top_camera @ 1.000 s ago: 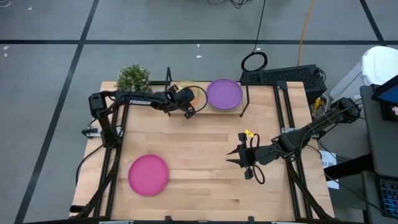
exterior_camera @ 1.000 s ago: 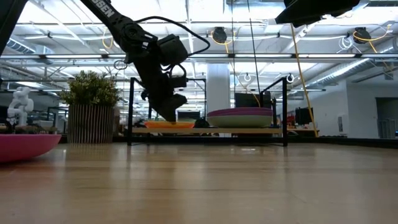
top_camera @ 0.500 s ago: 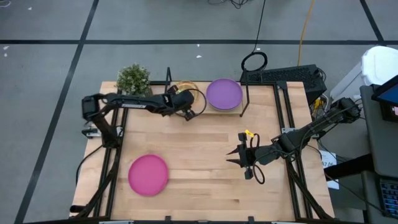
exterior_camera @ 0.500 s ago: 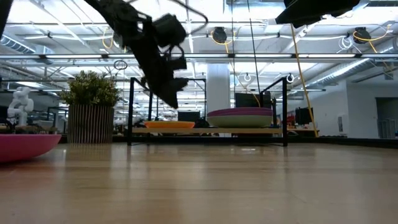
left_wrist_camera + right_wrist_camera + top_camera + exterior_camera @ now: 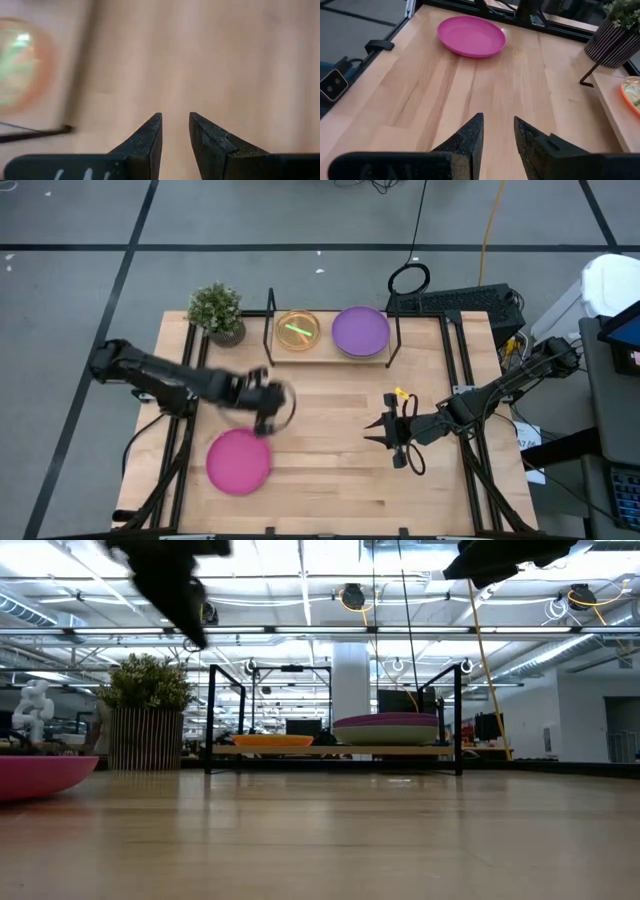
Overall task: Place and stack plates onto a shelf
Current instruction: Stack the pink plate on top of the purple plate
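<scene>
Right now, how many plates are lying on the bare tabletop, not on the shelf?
1: the magenta plate lies near the table's front left corner, just in front of the left gripper. The other plates sit in two stacks on the shelf, where some may be hidden.

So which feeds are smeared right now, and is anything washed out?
Left wrist view: motion-smeared, the orange plate is just a soft blob, though the end effector's fingers stay crisp. Low view: the left arm is a dark streak, and bright ceiling lights glare behind the shelf. High view: slight blur at the left end effector. Right wrist view: sharp, magenta plate clear.
</scene>
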### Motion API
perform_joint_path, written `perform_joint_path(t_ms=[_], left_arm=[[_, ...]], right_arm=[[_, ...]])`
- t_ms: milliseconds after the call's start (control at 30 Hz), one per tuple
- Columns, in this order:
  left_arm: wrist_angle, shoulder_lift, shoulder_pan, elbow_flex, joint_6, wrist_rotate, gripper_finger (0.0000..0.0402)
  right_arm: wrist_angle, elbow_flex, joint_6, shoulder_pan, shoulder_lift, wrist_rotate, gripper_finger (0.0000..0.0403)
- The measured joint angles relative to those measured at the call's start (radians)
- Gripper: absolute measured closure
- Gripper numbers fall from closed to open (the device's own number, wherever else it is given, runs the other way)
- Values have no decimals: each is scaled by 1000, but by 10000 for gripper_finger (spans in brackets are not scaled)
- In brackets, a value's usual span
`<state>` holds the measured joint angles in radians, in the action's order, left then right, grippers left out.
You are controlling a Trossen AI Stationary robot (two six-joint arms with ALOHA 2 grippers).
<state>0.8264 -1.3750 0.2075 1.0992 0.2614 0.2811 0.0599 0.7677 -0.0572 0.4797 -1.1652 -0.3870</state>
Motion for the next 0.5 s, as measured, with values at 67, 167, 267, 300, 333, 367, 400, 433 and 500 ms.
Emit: perform_joint_path(t_ms=[67, 167, 267, 300, 333, 367, 400, 433, 500], left_arm=[[35, 0, 112, 0, 43, -12, 298], [64, -7, 274, 0, 83, -13, 298], [59, -11, 414, 0, 131, -13, 298], [54, -11, 454, 0, 151, -11, 298], [47, -13, 491, 0, 173, -10, 298], [44, -18, 524, 0, 193, -11, 298], [45, -23, 556, 0, 215, -11, 298], [44, -27, 585, -1, 238, -10, 298], [35, -37, 634, 0, 286, -3, 298]], right_arm=[[-3, 0, -14, 0, 0, 0, 312], [-12, 0, -17, 0, 0, 0, 312], [-31, 0, -18, 0, 0, 1, 312], [-37, 0, -18, 0, 0, 1, 312], [-38, 0, -18, 0, 0, 1, 312], [-38, 0, -18, 0, 0, 1, 312], [-37, 0, -18, 0, 0, 1, 312], [-37, 0, -18, 0, 0, 1, 312], [-37, 0, -18, 0, 0, 1, 312]])
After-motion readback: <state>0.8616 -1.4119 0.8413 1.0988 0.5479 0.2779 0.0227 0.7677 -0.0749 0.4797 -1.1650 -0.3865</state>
